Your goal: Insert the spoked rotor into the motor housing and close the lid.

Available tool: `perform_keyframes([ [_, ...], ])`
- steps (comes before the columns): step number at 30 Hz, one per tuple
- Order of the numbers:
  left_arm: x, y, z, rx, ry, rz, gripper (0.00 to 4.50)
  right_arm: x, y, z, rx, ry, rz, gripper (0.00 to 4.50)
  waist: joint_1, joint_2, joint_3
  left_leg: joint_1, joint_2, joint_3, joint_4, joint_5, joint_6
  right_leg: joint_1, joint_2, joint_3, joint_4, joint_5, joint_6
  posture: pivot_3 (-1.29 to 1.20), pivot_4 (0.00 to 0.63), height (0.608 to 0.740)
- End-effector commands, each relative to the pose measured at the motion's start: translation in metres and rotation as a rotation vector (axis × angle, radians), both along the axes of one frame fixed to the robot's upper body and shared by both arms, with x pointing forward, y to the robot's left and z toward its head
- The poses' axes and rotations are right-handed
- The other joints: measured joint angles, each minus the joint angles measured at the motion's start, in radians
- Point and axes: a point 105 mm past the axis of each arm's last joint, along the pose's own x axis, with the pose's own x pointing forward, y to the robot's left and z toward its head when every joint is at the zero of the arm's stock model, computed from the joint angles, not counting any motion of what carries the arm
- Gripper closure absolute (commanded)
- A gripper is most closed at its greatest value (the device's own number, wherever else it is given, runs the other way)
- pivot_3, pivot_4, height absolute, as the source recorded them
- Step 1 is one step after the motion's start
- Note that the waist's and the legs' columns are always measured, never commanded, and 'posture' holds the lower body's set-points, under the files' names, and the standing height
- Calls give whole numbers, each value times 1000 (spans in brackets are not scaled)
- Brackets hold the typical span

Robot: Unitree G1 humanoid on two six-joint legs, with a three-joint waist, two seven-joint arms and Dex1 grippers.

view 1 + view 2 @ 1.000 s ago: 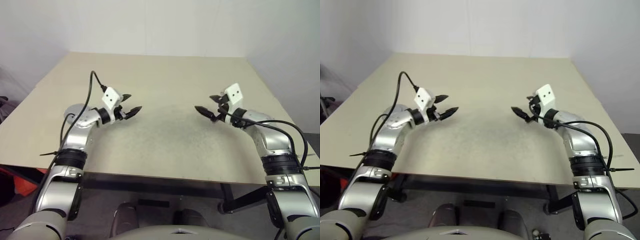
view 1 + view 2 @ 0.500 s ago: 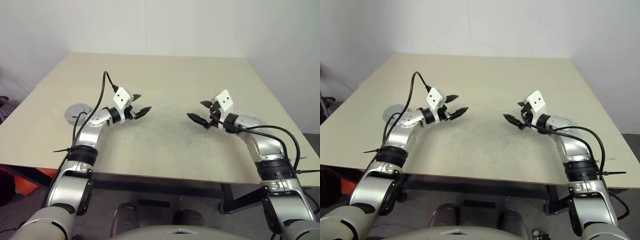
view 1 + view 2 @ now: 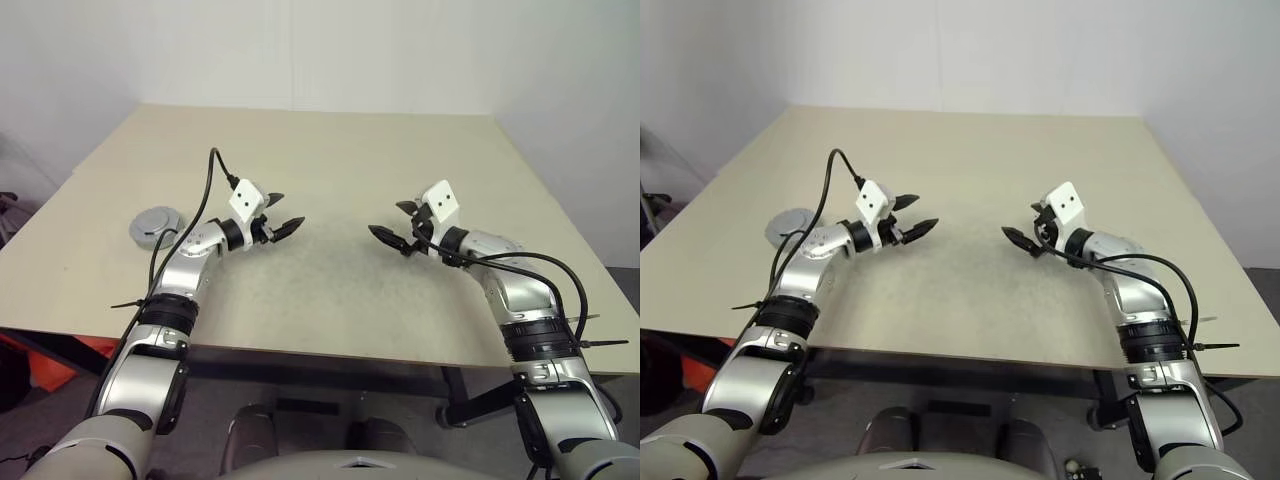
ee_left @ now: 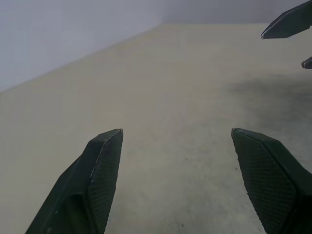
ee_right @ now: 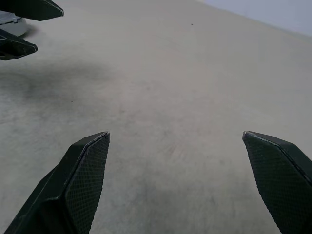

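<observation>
A dull grey round lid (image 3: 155, 222) with a raised central hub lies flat on the table's left side, to the left of my left gripper (image 3: 291, 210). That gripper hovers open and empty over the table's middle, pointing right. Facing it across a bare gap, my right gripper (image 3: 386, 218) is open and empty too. In the left wrist view my own black fingers (image 4: 102, 180) spread wide over bare tabletop, with the right gripper's fingertips (image 4: 287, 23) beyond. The right wrist view catches the lid's edge (image 5: 10, 18). The spoked rotor and the motor housing are hidden; what sits under the lid I cannot tell.
The beige table (image 3: 330, 150) stretches back to a white wall. A dark smudge (image 3: 330, 280) marks its surface between the grippers. The near edge runs just below my forearms, and a black cable (image 3: 205, 185) loops over the left arm.
Both arms have swung inward, so the grippers now face each other more closely. The lid, half covered by my left arm a second ago, now shows whole.
</observation>
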Motion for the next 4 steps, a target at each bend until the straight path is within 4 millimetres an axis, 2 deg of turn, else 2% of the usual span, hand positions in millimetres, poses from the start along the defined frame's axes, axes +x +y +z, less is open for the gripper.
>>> perform_keyframes([
  [1, -2, -7, 12, 4, -54, -27, 766, 4, 1, 22, 13, -82, 0, 0, 0, 0, 0, 0, 0, 0, 0, 0, 0, 0, 0, 0, 0, 0, 0, 0, 0, 740],
  [4, -2, -8, 12, 10, -56, -33, 766, 6, 0, 21, 8, -83, -18, 0, 0, 0, 0, 0, 0, 0, 0, 0, 0, 0, 0, 0, 0, 0, 0, 0, 0, 740],
])
